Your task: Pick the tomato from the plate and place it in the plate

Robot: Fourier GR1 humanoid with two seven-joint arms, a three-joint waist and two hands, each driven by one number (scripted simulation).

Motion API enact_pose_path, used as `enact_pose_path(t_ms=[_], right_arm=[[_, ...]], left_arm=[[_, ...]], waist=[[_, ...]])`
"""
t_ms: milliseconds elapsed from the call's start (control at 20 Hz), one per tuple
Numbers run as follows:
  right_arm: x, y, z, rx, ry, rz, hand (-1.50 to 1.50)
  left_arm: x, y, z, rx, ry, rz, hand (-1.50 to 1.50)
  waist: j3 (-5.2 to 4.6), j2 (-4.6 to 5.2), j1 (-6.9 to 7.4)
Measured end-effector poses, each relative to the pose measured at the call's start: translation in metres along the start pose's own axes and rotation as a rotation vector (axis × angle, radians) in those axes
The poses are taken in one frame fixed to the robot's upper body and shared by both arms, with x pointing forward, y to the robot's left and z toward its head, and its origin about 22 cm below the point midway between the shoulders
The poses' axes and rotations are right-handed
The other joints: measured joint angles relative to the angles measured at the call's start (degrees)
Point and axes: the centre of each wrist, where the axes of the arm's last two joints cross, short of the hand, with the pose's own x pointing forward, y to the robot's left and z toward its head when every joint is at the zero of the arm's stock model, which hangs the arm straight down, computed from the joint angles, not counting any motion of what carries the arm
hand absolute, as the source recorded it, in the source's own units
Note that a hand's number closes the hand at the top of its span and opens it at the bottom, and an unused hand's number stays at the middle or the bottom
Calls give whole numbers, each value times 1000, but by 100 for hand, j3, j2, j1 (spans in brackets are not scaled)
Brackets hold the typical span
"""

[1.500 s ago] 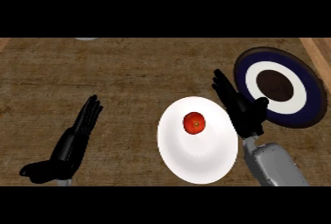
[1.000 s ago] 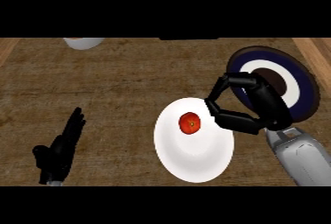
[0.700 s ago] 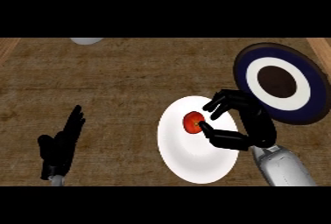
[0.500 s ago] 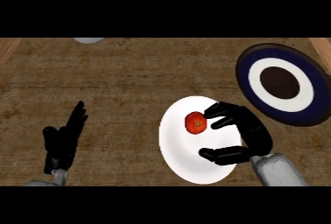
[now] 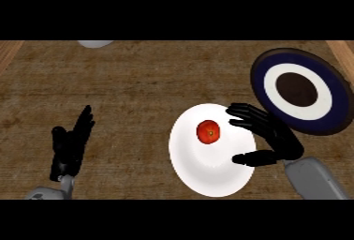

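Note:
A red tomato (image 5: 208, 131) lies on a white plate (image 5: 200, 169) at the counter's middle right. My right hand (image 5: 274, 138) hovers over the plate's right side, just right of the tomato, fingers spread toward it and thumb lower down; it holds nothing. A dark blue plate (image 5: 330, 115) with a white ring and a dark centre sits at the far right, behind that hand. My left hand (image 5: 71, 145) rests open at the lower left, fingers up.
A pale rounded object (image 5: 95, 43) shows partly at the top edge, left of centre. Wooden borders (image 5: 7, 54) run along the counter's far left and far right. Brown counter top lies between the two hands.
My right hand came down from beside the blue plate onto the white plate and opened its curled fingers beside the tomato. The tomato has stayed in place. The left hand shifted slightly.

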Motion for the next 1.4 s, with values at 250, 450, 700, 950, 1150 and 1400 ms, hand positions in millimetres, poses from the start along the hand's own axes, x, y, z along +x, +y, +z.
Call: enact_pose_path(t_ms=[250,450,700,950,1150,1400], right_arm=[[8,-16,-21,126,69,164,-150],[19,-11,-33,275,153,224,-150],[29,5,-46,403,237,273,-150],[33,15,-52,448,285,290,-150],[31,15,-56,467,298,300,-150],[23,22,-61,497,305,307,-150]], left_arm=[[5,-2,0,3,2,-2,0],[3,-9,4,0,11,1,0],[-2,-6,5,1,9,-6,0],[2,-7,7,-1,4,3,0],[2,1,5,-3,4,-2,0],[-2,-6,10,3,6,-2,0]], waist=[[-8,-23,-8],[-10,-30,-14],[-8,-22,3],[-5,-15,7],[-4,-13,11],[-3,-10,18]])
